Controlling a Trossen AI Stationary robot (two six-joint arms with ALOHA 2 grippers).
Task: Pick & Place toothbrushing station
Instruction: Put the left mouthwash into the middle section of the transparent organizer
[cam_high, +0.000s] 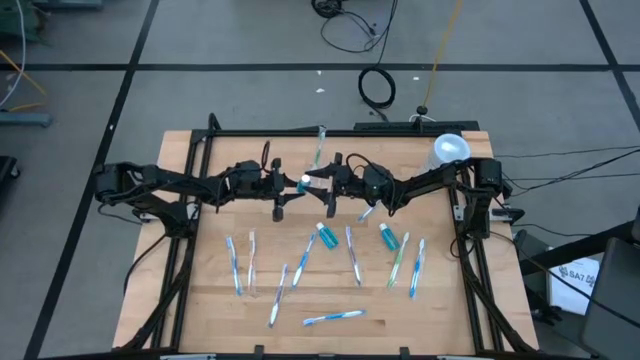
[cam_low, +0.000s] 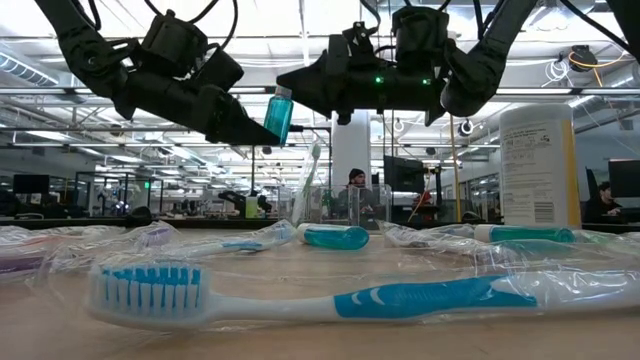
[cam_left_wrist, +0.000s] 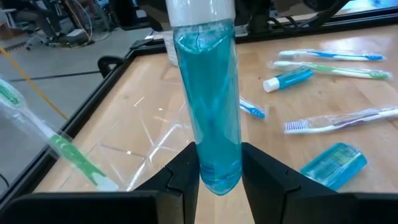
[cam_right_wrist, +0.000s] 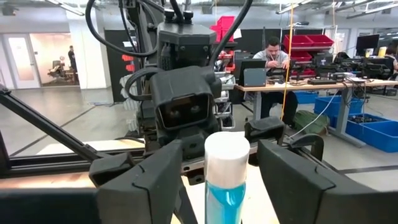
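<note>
The two arms meet over the middle of the bench (cam_high: 210, 300), the left hand (cam_high: 291, 186) and the right hand (cam_high: 322, 180) facing each other, a bottle (cam_high: 304, 182) between them. The left hand pinches the bottle's base; the right hand's fingers stand apart, one either side of its cap. Behind them stands the toothbrushing station (cam_high: 320, 146). A cylinder (cam_high: 449, 150) stands at the back right corner. Toothbrushes (cam_high: 334, 317) and bottles (cam_high: 326, 235) lie scattered in front.
</note>
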